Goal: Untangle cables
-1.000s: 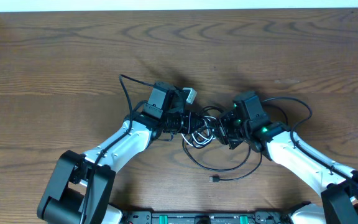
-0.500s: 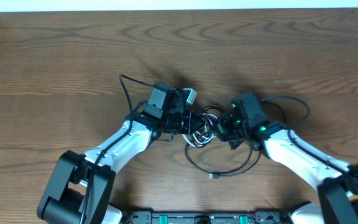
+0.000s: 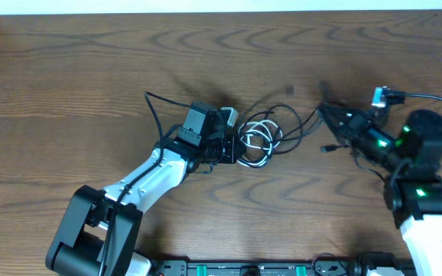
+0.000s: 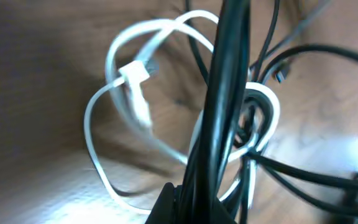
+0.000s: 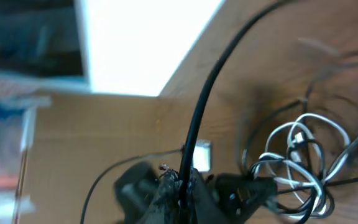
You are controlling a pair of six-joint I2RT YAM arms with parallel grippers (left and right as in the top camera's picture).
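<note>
Brown wood-grain table (image 3: 90,61) | left end effector (image 3: 232,150), right end effector (image 3: 331,112) both clamped on cables (image 3: 255,138)

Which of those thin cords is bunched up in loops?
The white cable, coiled in several loops; the black cables stretch out straighter towards the right.

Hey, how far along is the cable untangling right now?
Done: no cable lies fully free yet. In hand: the right end effector, shut on a black cable, holds it stretched away from the knot, while the left end effector clamps a black strand at the knot. Left: the white cable is coiled with black loops threaded through it.
</note>
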